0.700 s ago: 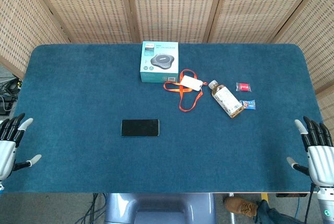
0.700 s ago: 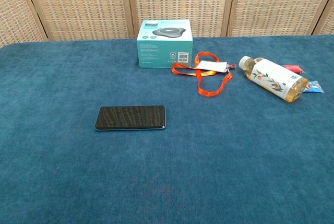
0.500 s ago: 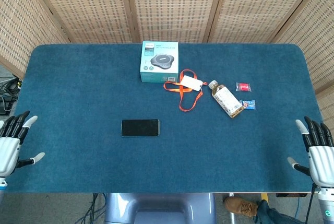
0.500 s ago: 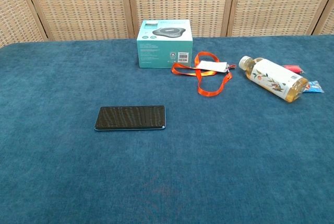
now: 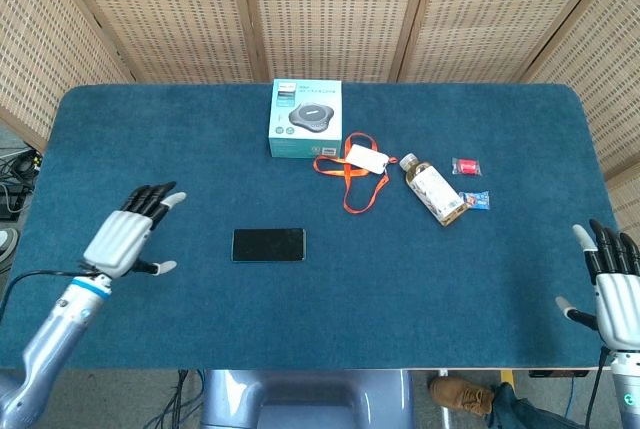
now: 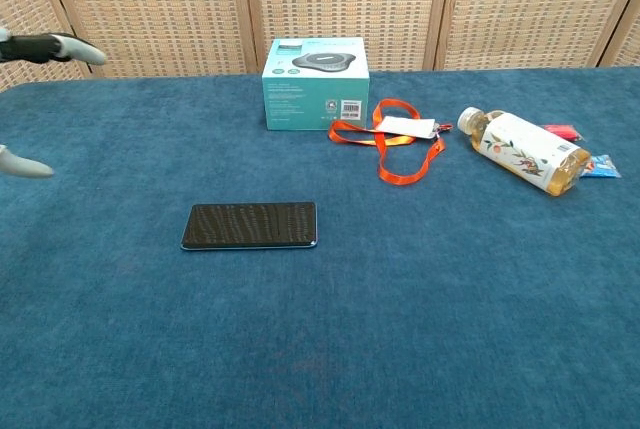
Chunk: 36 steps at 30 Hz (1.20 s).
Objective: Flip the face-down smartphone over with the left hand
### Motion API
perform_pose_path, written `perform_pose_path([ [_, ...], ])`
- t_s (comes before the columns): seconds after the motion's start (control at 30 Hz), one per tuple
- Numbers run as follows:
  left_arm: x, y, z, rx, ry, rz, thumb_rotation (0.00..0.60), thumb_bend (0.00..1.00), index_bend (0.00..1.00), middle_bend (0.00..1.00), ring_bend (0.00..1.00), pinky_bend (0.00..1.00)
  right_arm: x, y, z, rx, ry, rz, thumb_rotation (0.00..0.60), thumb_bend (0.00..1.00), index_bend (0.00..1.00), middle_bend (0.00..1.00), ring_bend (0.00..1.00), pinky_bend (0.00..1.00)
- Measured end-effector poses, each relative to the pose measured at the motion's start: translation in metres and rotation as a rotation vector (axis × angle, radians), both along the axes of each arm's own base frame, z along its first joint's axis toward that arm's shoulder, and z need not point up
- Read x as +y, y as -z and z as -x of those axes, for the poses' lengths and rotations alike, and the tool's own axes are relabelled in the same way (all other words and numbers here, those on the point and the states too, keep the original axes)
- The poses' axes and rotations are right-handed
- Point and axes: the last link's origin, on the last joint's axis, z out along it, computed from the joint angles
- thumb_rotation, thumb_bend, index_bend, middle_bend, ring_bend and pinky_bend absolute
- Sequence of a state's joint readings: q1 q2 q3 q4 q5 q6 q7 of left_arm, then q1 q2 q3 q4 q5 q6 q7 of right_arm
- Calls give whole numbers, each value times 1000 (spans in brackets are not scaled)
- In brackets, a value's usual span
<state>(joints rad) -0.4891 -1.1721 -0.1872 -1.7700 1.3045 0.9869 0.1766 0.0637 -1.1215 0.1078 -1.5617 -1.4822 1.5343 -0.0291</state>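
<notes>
A black smartphone [image 5: 268, 245] lies flat on the blue table, left of centre; the chest view shows the smartphone [image 6: 250, 225] with its long side across the frame. My left hand [image 5: 130, 234] hovers over the table to the phone's left, fingers spread, holding nothing, a clear gap from the phone. In the chest view only its fingertips [image 6: 75, 48] show at the left edge. My right hand [image 5: 615, 287] stays open at the table's right front corner, far from the phone.
At the back centre stands a teal box [image 5: 305, 118]. An orange lanyard with a white tag [image 5: 355, 169], a lying juice bottle [image 5: 434, 190] and two small packets [image 5: 466, 166] sit right of centre. Wicker screens close off the back.
My left hand has moved from the table's left front edge inward and forward, toward the phone. The right hand has dropped slightly. The phone has not moved.
</notes>
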Motion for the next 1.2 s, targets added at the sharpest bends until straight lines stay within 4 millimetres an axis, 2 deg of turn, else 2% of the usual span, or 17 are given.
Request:
perform_pose_path([
  [0.13,25,30,-30,46,3,67,600,0,7,0,0,0,-4,0,4,0,21,2,600,0,0,0,0,0],
  [0.23,41,57,-55,54,-4,119,600,0,86,0,0,0,-6,0,6,2,34,4,600,0,0,0,0,0],
  [0.3,49,79,-74,37,-13,157,600,0,184,0,0,0,-7,0,9,4,47,5,600,0,0,0,0,0],
  [0.5,62,125,-117,42,-34,238,600,0,202,0,0,0,-10,-1,19,-1,81,1,600,0,0,0,0,0],
  [0.6,64,140,-129,56,-46,261,600,0,219,0,0,0,-10,-3,22,-7,91,8,600,0,0,0,0,0],
  [0.77,65,155,-136,88,-69,273,600,0,254,0,0,0,-8,-5,25,-14,98,10,600,0,0,0,0,0],
  [0.9,66,159,-139,115,-83,259,600,0,235,0,0,0,-8,-6,26,-19,98,9,600,0,0,0,0,0],
  [1.2,68,168,-130,140,-116,245,600,0,228,0,0,0,-8,-8,24,-33,85,10,600,0,0,0,0,0],
])
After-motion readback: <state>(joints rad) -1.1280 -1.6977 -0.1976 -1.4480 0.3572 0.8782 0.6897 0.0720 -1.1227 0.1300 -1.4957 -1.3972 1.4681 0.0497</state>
